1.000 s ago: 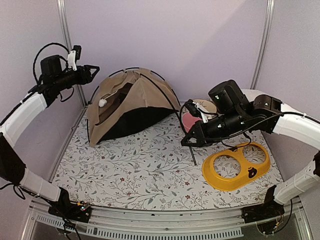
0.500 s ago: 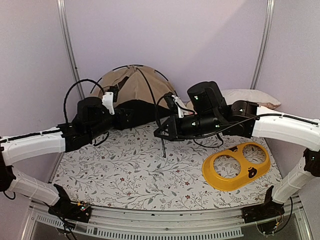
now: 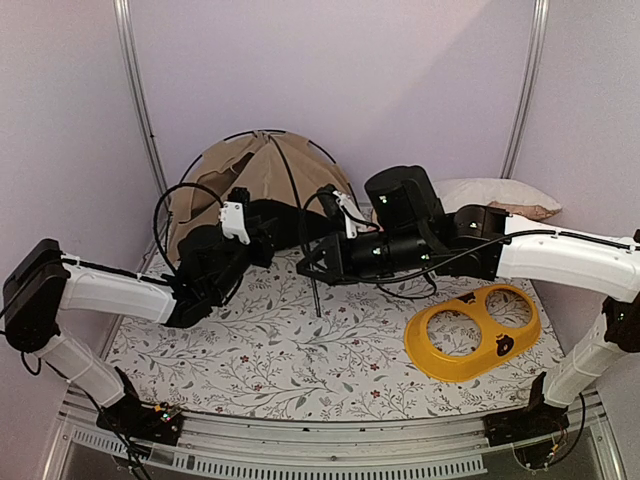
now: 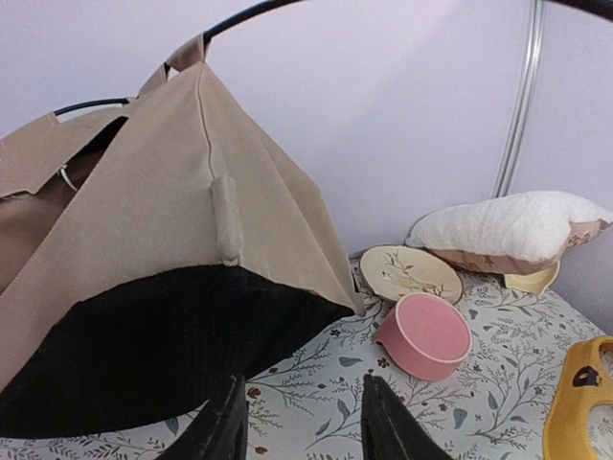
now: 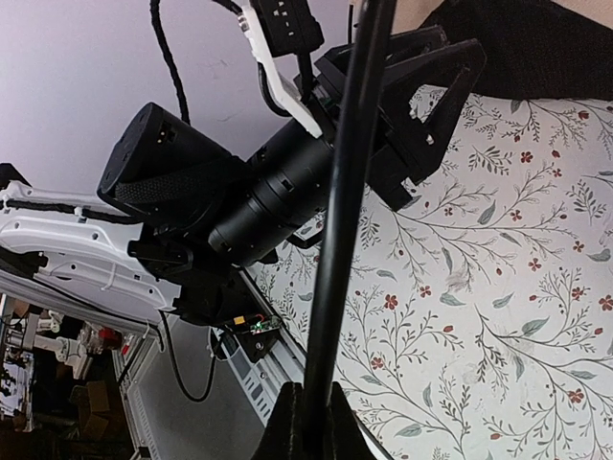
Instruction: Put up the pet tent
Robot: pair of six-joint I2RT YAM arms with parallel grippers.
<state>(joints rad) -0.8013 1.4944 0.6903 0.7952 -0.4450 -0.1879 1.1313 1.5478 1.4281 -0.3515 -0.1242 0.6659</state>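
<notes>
Your right gripper [image 5: 311, 422] has its fingers clamped on a thin black pole [image 5: 345, 192], whose free end hangs down toward the table [image 3: 300, 370]. The tent [image 3: 255, 175] stands at the back left, just behind both grippers. Your left gripper [image 4: 299, 431] points at the tent's dark lining, fingers apart.
</notes>
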